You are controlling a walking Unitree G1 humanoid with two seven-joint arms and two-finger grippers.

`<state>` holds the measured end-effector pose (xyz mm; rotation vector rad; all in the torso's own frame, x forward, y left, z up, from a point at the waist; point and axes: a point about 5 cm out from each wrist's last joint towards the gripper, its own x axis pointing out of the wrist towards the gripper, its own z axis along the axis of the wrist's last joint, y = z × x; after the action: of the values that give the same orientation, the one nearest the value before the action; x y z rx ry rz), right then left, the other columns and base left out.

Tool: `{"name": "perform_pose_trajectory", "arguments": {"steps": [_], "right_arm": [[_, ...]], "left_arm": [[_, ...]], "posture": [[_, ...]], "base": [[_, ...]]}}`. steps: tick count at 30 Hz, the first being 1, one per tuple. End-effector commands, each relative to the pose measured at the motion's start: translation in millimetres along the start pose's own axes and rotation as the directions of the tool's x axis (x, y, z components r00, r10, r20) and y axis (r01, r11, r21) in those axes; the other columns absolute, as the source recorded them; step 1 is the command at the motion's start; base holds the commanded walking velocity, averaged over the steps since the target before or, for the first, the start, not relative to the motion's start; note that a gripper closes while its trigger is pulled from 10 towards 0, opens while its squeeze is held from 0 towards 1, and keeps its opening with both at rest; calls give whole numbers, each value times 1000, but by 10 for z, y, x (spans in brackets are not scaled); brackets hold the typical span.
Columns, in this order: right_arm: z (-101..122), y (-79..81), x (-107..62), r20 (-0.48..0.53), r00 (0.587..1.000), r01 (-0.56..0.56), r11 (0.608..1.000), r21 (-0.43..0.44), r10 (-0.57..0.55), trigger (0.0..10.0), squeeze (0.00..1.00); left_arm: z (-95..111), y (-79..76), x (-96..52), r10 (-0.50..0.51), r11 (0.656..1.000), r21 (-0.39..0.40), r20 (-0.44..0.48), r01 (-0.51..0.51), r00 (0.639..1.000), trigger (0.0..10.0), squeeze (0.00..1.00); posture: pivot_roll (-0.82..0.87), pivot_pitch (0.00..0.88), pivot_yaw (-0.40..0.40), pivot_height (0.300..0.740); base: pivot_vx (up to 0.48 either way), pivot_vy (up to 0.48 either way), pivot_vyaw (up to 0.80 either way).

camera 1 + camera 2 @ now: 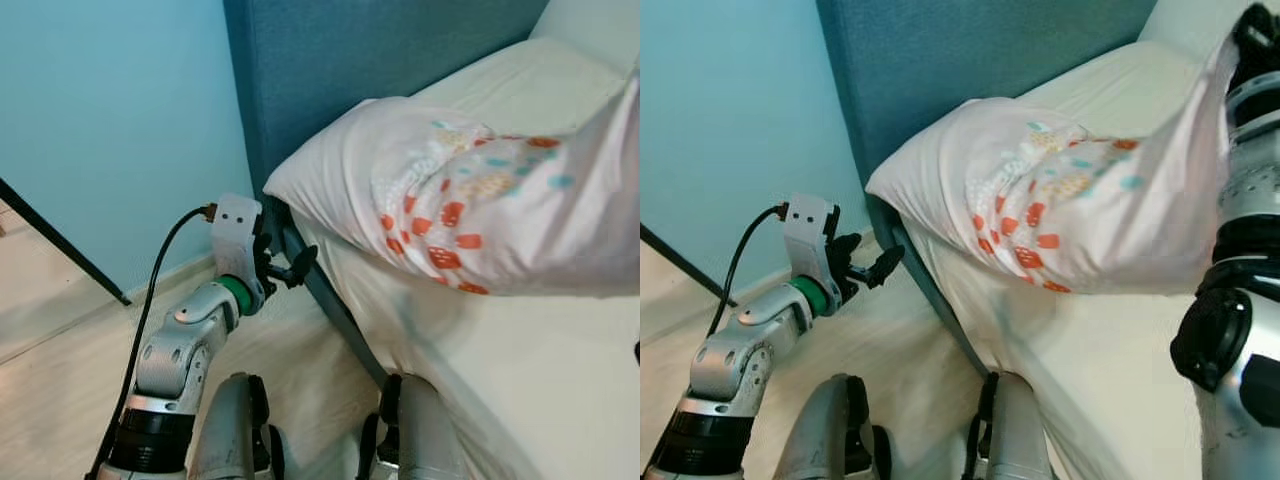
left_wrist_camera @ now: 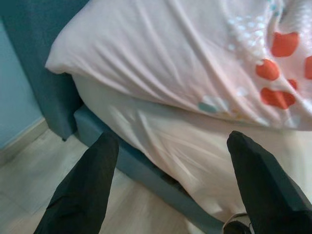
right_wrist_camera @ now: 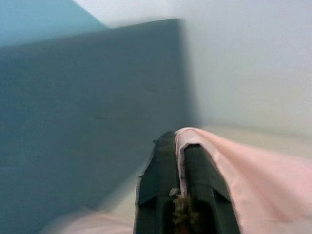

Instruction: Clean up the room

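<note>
So the pillow [image 1: 440, 190] (pale pink, with red and teal patches on one side) is on the bed [image 1: 520, 350], its near corner poking out past the mattress edge right by the dark blue headboard [image 1: 330, 70], and its far end is lifted up off the sheet. The right eye view explains why: the right arm rises at the edge of the picture and the pillowcase stretches up to the right gripper [image 1: 1252, 30]. The right wrist view is a bit blurry but gives the close-up, with the two black fingers [image 3: 161, 195] pressed together and a fold of the pink fabric pinched between them, headboard and pale wall behind. The left gripper [image 1: 290, 268] is down low beside the bed frame, above the wood floor [image 1: 60, 400], holding nothing. Its wrist view shows its two fingers [image 2: 87, 190] spread wide apart, looking at the pillow's near side and the mattress edge, which the head views give you too
</note>
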<state>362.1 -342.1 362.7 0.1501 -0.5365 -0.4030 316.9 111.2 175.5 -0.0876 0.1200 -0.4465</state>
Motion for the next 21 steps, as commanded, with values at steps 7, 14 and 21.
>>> {"name": "perform_pose_trajectory", "arguments": {"steps": [7,14,21], "right_arm": [[-135,-861,-266,36,875,468,828,-309,-482,10000,0],[-154,-1331,-515,108,797,574,690,-440,-594,10000,0],[34,-1575,-605,196,789,581,605,-544,-582,10000,0]], "left_arm": [[-78,-21,-30,-21,1000,-2,-35,21,999,10000,0],[-110,-21,-30,-26,1000,-1,-50,26,998,10000,0],[-116,-28,-18,-38,999,0,-57,38,998,10000,0]], "posture": [[74,224,52,605],[59,224,63,605],[51,222,67,605]], "base": [[0,0,0],[0,0,0],[0,0,0]]}}
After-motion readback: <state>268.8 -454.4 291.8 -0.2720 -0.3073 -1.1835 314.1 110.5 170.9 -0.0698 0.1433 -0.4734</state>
